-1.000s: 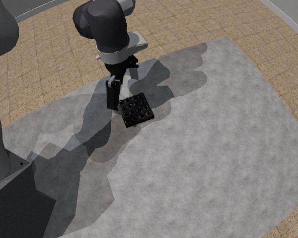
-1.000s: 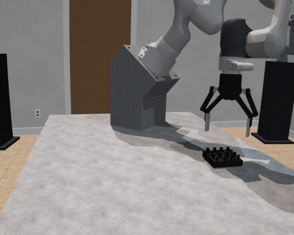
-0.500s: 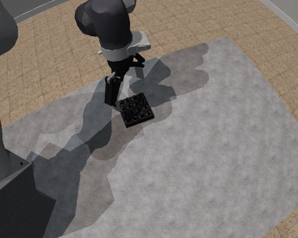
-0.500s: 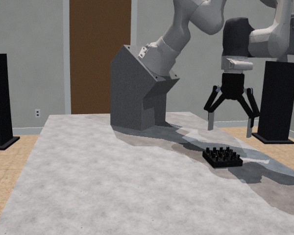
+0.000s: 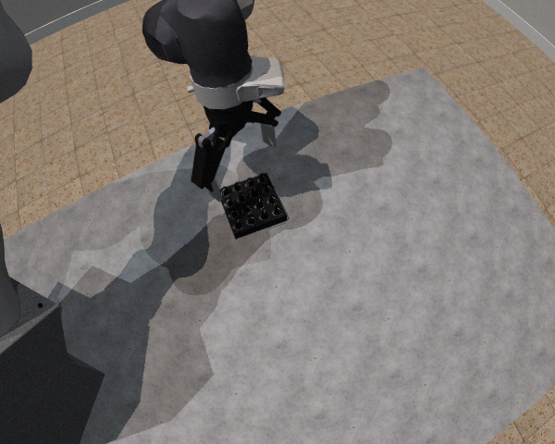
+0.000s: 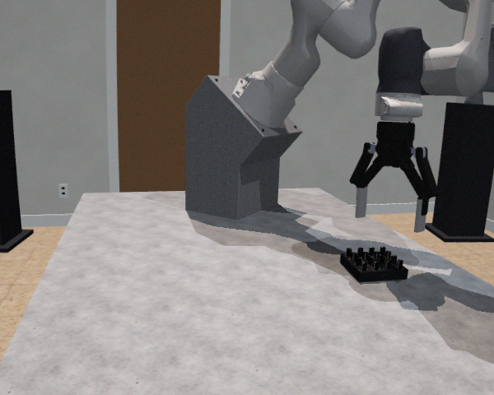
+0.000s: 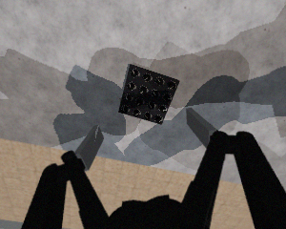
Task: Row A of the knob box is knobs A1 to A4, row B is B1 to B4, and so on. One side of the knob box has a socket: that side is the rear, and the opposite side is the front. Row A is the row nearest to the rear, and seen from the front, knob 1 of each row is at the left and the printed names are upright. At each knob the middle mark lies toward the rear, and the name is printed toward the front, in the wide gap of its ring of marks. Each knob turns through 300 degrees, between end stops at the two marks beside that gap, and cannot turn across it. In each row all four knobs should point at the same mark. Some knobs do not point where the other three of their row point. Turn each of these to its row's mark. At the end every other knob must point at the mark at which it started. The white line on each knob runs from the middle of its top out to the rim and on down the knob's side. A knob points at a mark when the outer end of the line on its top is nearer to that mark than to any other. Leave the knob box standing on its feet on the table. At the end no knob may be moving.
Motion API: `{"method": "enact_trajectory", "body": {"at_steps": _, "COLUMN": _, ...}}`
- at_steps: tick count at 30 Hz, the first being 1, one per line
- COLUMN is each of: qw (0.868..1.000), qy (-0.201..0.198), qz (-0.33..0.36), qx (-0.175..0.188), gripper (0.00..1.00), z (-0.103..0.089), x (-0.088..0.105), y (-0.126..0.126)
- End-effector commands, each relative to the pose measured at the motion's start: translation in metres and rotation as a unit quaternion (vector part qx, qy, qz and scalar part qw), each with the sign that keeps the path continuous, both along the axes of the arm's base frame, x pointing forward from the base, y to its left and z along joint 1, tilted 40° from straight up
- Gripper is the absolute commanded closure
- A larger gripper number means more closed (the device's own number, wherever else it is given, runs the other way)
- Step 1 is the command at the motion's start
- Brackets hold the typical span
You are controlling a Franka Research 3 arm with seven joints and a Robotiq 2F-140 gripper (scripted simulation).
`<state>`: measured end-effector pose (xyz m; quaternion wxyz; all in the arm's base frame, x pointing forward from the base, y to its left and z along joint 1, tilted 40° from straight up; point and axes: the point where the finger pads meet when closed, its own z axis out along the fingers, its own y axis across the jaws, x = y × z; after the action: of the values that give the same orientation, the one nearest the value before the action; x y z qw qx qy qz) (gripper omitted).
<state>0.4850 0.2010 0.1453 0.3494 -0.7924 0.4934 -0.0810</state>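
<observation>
The black knob box [image 5: 261, 227] [image 6: 366, 276] [image 7: 139, 81] stands flat on the table, with several black knobs in a four-by-four grid. No socket-like detail [image 6: 384, 276] shows on its side facing the exterior camera. Pale marks ring the knobs, but the names and most line directions are too small or dark to read. My gripper [image 5: 240, 166] [image 6: 389, 224] [image 7: 143, 124] is wide open and empty. It hangs well above the table, pointing down, touching no knob. In the wrist view the box lies ahead of and between the spread fingertips.
The grey table [image 5: 388, 287] [image 6: 174, 306] extends widely on one side of the box; its edge with the tiled floor [image 5: 125, 119] [image 7: 19, 176] is nearer on the gripper's side. The robot's dark base [image 5: 24, 382] [image 6: 213, 161] stands on the table. Arm shadows fall across the box.
</observation>
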Motion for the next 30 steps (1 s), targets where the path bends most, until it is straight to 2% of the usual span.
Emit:
{"method": "enact_trajectory", "body": {"at_steps": 1, "qw": 0.997, "qy": 0.049, "qz": -0.053, "qx": 0.029, "gripper": 0.0, "z": 0.002, "x": 0.002, "y": 0.0}}
{"method": "enact_trajectory", "body": {"at_steps": 15, "qw": 0.989, "qy": 0.087, "qz": -0.104, "qx": 0.064, "gripper": 0.0, "z": 0.009, "x": 0.005, "y": 0.003}}
{"method": "enact_trajectory", "body": {"at_steps": 30, "qw": 0.968, "qy": 0.14, "qz": -0.174, "qx": 0.111, "gripper": 0.0, "z": 0.018, "x": 0.008, "y": 0.006}}
